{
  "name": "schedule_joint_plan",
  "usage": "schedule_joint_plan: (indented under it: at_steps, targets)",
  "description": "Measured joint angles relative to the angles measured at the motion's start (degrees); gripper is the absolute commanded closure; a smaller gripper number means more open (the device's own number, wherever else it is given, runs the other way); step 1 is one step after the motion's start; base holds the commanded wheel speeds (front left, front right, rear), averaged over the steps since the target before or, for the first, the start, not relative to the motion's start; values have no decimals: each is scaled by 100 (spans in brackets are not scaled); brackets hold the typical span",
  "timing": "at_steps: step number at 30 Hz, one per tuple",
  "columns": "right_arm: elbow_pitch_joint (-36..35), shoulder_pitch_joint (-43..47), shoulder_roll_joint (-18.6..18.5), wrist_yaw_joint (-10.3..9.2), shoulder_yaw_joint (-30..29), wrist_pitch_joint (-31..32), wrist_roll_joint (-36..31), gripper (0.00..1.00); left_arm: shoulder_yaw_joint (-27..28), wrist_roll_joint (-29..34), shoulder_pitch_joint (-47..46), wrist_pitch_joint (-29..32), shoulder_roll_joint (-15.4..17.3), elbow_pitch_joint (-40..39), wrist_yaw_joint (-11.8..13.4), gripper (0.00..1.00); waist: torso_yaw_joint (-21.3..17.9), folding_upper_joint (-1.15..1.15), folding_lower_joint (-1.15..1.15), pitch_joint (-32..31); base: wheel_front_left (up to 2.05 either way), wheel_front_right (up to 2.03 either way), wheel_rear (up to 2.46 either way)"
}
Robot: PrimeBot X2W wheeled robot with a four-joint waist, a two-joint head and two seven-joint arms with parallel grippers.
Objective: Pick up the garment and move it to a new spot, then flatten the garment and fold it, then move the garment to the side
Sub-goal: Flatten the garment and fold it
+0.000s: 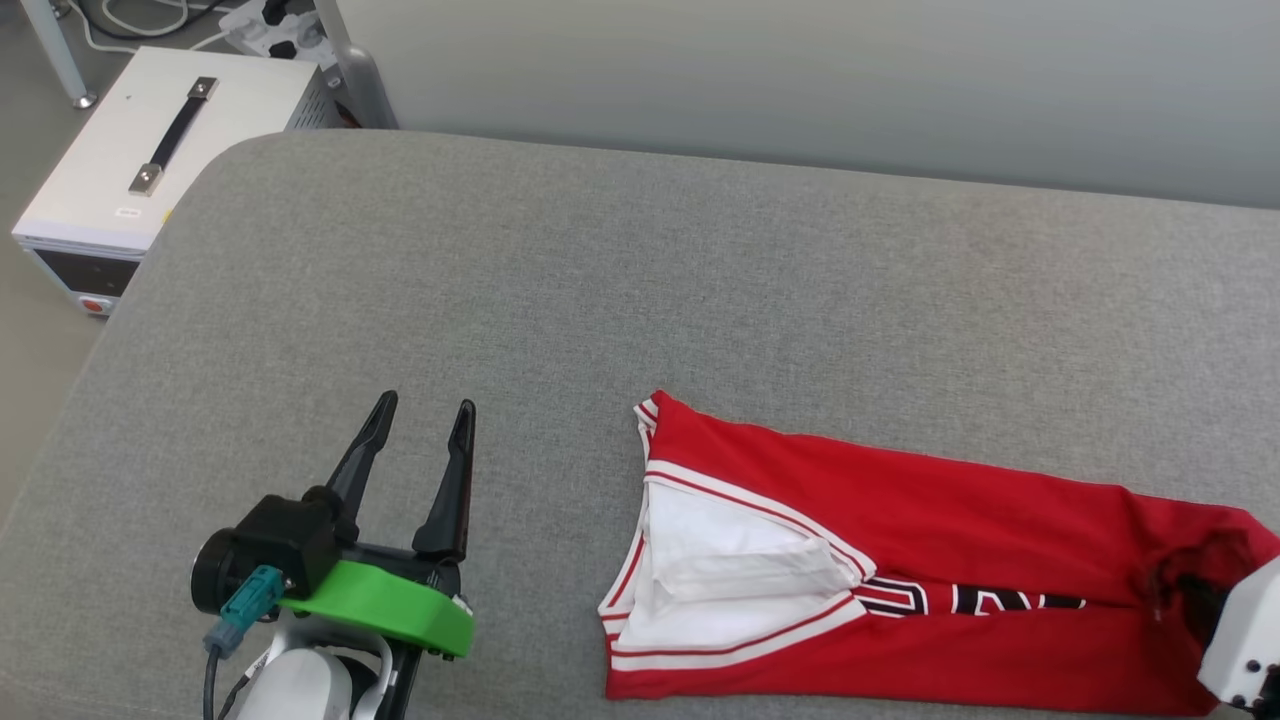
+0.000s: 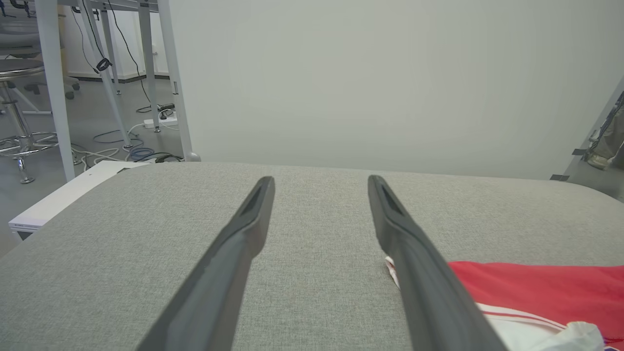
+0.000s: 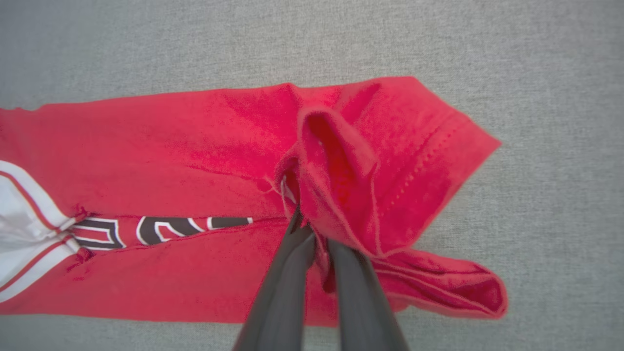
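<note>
Our right gripper [image 3: 312, 233] is clamped tight on a bunched-up fold of the shirt [image 3: 185, 136]. The red cloth is pinched between its two dark fingers [image 3: 282, 292], close to the stitched hem. In the head view we see that arm's pale casing at the lower right edge, over the same end of the shirt [image 1: 900, 520].

The shirt lies on the grey cushion [image 1: 500, 280], folded lengthwise into a long strip. Its white sleeves [image 1: 720, 570] are tucked in at the end nearer our left side. A thin line of black-and-white lettering [image 1: 960, 600] shows between the two folded-in red edges. At the gripped end the cloth is rumpled and stands up off the cushion.

Our left gripper [image 1: 425, 405] stands spread wide and holds nothing. It is over bare cushion, to the left of the shirt's sleeve end and apart from it.

Beyond the cushion's far left corner a white box [image 1: 150, 150] with a black handle sits on the floor. A pale wall [image 1: 800, 80] runs behind the cushion.
</note>
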Motion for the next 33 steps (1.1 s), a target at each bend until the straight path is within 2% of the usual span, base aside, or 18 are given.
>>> schedule_joint_plan:
  at_steps: [5,10,20,24,27,33]
  targets:
    - [-571,196,140,0,289,170,144,100,9,-32,3,0,-22,-1,0,0,-16,0,0,-89,0,0,0]
    - [-1029,282,449,0,667,323,264,100,-8,-40,10,1,-66,19,0,0,26,0,0,-112,0,0,0]
    - [-1355,279,1155,0,1392,465,827,100,3,-133,16,1,-77,55,0,0,198,0,0,-143,0,0,0]
    - [-1274,244,1223,0,1693,241,1068,100,37,-140,18,0,-67,64,0,0,285,0,0,-179,0,0,0]
    - [-993,203,1239,0,1906,-266,1636,100,54,-141,21,0,-43,73,0,0,338,0,0,-213,0,0,0]
    - [-326,-48,1254,-1,2605,-1156,2309,100,52,-147,44,0,0,75,0,0,450,0,0,-266,0,0,0]
